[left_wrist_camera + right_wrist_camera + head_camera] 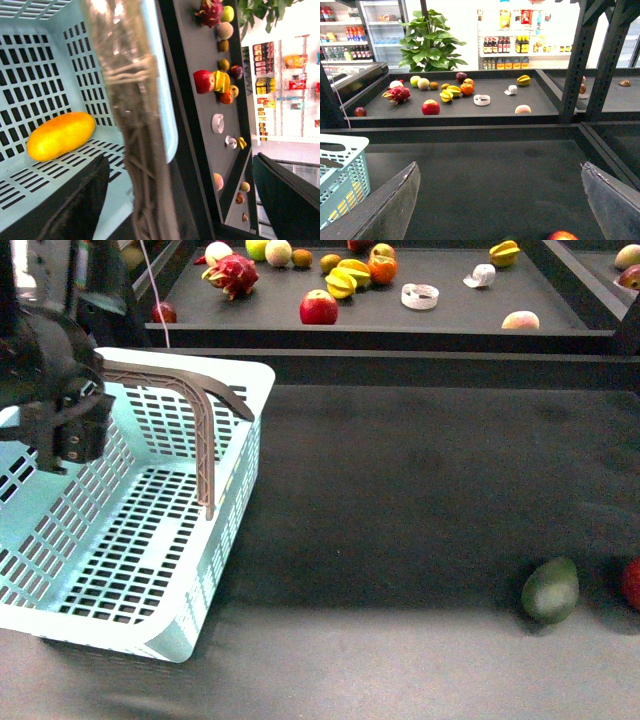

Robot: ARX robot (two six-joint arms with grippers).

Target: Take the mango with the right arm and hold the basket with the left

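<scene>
The yellow mango [60,135] lies on the floor of the light-blue basket [30,60]; in the front view it is hidden. The basket [150,620] stands at the table's left, with its brown handle [205,430] raised. My left gripper [182,200] is open, and the handle [135,125] runs between its fingers without being clamped. In the front view the black left arm [60,410] hangs over the basket's far-left side. My right gripper [500,205] is open and empty above the dark table, out of the front view. The basket's edge shows in the right wrist view [340,175].
A dark-green oval fruit [550,590] and a red fruit [632,582] lie at the table's front right; the red fruit also shows below my right gripper [561,235]. A raised back shelf [440,325] holds a dragon fruit [232,275], a red apple [318,307] and other fruit.
</scene>
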